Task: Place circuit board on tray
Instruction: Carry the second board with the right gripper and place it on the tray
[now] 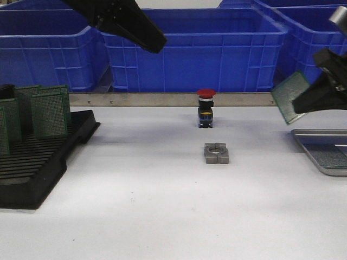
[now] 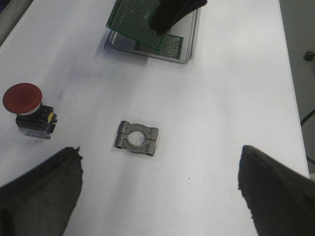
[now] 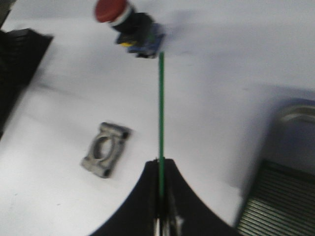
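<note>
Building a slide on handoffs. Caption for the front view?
Right tool carries a green circuit board tilted above the tray; left tool hangs open.

Matte black arms and claws

The left claw (image 2: pixel 157 191) has two broad black fingers (image 2: pixel 42 194) with rough, ragged inner edges. The right claw (image 3: pixel 161 216) has smooth black fingers curving to a narrow tip, with pale metal showing at their seam. Its arm carries a silver-grey cylindrical part above a black housing.
</note>
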